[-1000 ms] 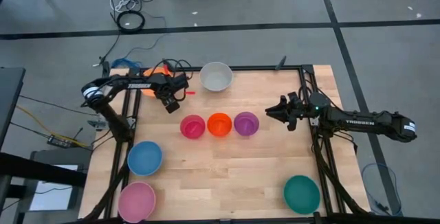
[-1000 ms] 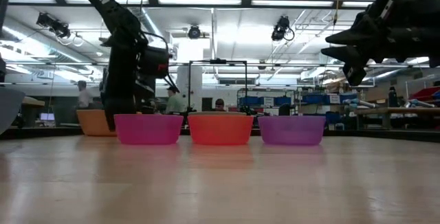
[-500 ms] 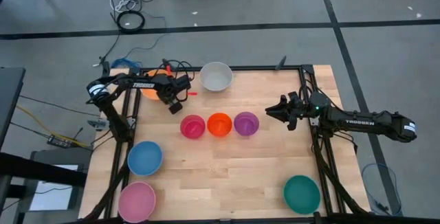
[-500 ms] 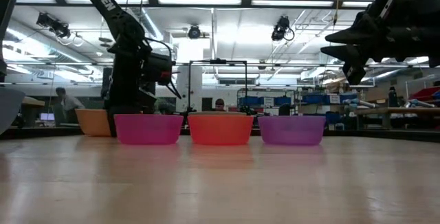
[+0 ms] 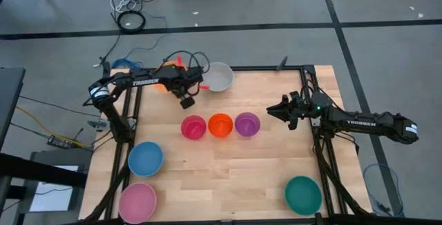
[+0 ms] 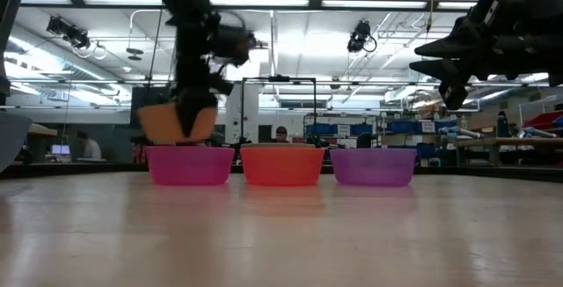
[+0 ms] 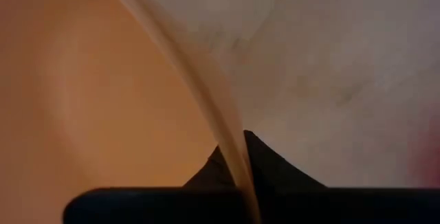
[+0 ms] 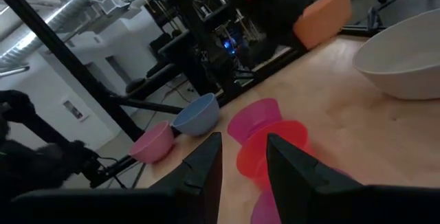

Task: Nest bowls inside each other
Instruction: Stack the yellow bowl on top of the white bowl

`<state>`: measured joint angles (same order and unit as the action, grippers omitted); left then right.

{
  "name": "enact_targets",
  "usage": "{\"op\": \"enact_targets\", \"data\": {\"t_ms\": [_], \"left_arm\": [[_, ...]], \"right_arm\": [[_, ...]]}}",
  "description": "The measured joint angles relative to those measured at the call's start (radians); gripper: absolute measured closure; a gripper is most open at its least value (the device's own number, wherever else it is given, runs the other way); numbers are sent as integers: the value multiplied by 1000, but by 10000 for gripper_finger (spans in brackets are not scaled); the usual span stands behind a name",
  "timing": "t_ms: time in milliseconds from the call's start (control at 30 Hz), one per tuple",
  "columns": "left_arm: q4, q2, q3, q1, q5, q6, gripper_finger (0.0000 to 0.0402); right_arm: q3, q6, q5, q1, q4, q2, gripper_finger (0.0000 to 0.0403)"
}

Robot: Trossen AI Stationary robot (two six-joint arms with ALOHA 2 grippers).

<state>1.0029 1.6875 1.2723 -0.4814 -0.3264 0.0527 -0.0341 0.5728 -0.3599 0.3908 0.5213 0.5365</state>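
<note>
The left tool (image 6: 195,127) is clamped on the orange bowl's (image 6: 176,122) rim, holding it above the bench (image 5: 228,170) beside the grey-white bowl (image 5: 219,76). With such a thin edge grip, the bowl could swing or slip out. The right tool (image 5: 273,111), its fingers apart, waits near the purple bowl (image 5: 247,123).

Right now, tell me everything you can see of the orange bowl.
The orange bowl is plain, round, plastic-looking. The left gripper is shut on its rim, holding it tilted in the air above the table's back-left area, near the grey-white bowl. The left wrist view shows its thin rim between the dark fingers. Nothing else touches it.
</note>
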Motion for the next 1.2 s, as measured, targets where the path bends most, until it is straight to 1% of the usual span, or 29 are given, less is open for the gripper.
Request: {"op": "enact_targets", "data": {"t_ms": [133, 233, 400, 567, 700, 833, 967, 1133, 1200], "left_arm": [[-66, 4, 144, 48, 66, -89, 397], [-98, 37, 232, 81, 82, -139, 397], [-84, 151, 354, 90, 81, -175, 397], [-60, 293, 440, 91, 92, -198, 397], [-59, 369, 516, 91, 103, -218, 397], [-57, 413, 586, 85, 103, -240, 397], [-47, 430, 626, 70, 102, -257, 397], [-48, 432, 626, 63, 105, -263, 397], [-38, 432, 626, 60, 128, -263, 395]], "right_arm": [[0, -2, -1, 0, 0, 0, 300], [0, -9, -1, 0, 0, 0, 300], [0, -13, -3, 0, 1, 0, 300], [0, -13, -4, -1, 5, 0, 300], [0, -14, -5, -1, 20, 0, 300], [0, -15, -6, -1, 25, 0, 300], [0, -16, -6, -1, 26, 0, 300], [0, -16, -6, -1, 30, 0, 300], [0, -16, -6, -1, 35, 0, 300]]}}
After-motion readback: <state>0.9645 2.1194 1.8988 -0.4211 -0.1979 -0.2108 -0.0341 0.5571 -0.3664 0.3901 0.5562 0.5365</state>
